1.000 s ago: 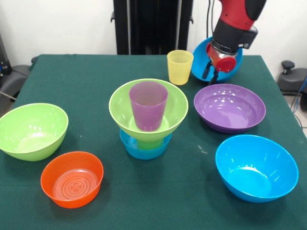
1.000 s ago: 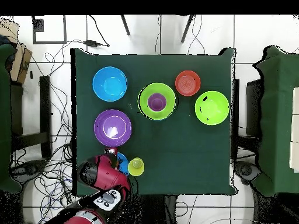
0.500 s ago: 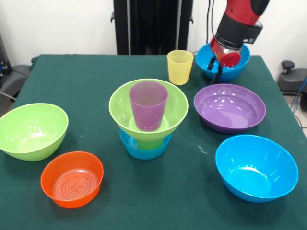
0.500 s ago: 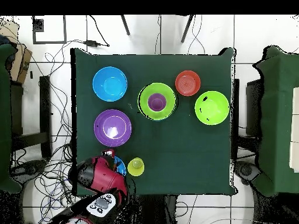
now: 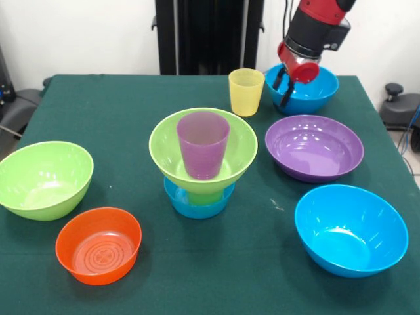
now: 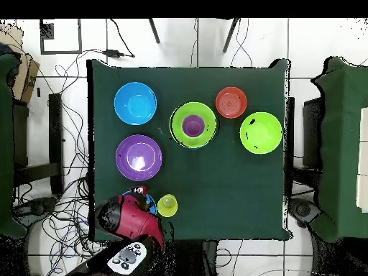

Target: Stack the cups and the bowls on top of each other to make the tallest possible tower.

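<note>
Gripper: the gripper (image 5: 283, 82) hangs at the near rim of the far blue bowl (image 5: 308, 88), dark jaws reaching down to that rim; whether they pinch it or stand apart, I cannot tell.
Far blue bowl: it sits upright by the worktop's far right corner in the front view, nothing seen inside but glossy blue.
Yellow cup: the yellow cup (image 5: 246, 92) stands upright just left of that bowl, mouth up, empty.
Tower: right in the middle of the worktop (image 5: 118, 125) is the tower, so far a small blue bowl (image 5: 197, 203) at the bottom, a green cup (image 5: 205, 195) standing in it, a lime green bowl (image 5: 203, 149) on top of that cup, and a purple cup (image 5: 203, 144) upright inside the lime bowl.
Purple bowl: the wide purple bowl (image 5: 314, 147) lies right of the tower, open and empty, just in front of the far blue bowl.
Near blue bowl: the big blue bowl (image 5: 350, 230) rests by the near right corner, empty.
Left side: a second lime green bowl (image 5: 44, 179) sits at the left edge, empty, and the small orange bowl (image 5: 98, 245) lies just in front of it, showing only its ringed floor.
From above: the red arm (image 6: 129, 219) covers most of the far blue bowl.
</note>
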